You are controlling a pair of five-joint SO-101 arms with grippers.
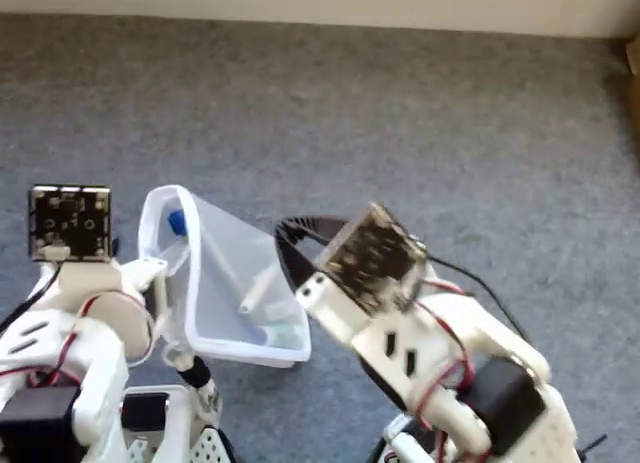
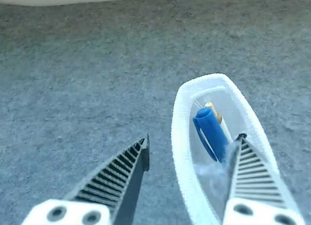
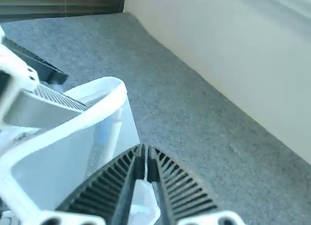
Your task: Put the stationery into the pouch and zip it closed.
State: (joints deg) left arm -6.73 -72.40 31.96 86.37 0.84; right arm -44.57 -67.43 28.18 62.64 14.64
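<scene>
mesh pouch [image 1: 235, 273]: sat unzipped between both arms, blue pen [image 2: 209, 132] inside.
left gripper [image 2: 193, 137]: jaws stood apart astride the rim, likely spreading the mouth.
right gripper [image 3: 146, 149]: jaws clamped the pouch end, likely steadying it.

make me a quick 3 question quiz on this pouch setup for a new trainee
1. True or false: the pouch is already zipped closed.
2. What lies inside the pouch? A) a blue pen B) scissors C) a stapler
3. Fill in: the ____ gripper has its fingers apart, with the pouch's rim between them.
Key: 1 false, its mouth stands open. 2 A. 3 left: the left gripper straddles the rim, while the right gripper is shut on the pouch.
</scene>
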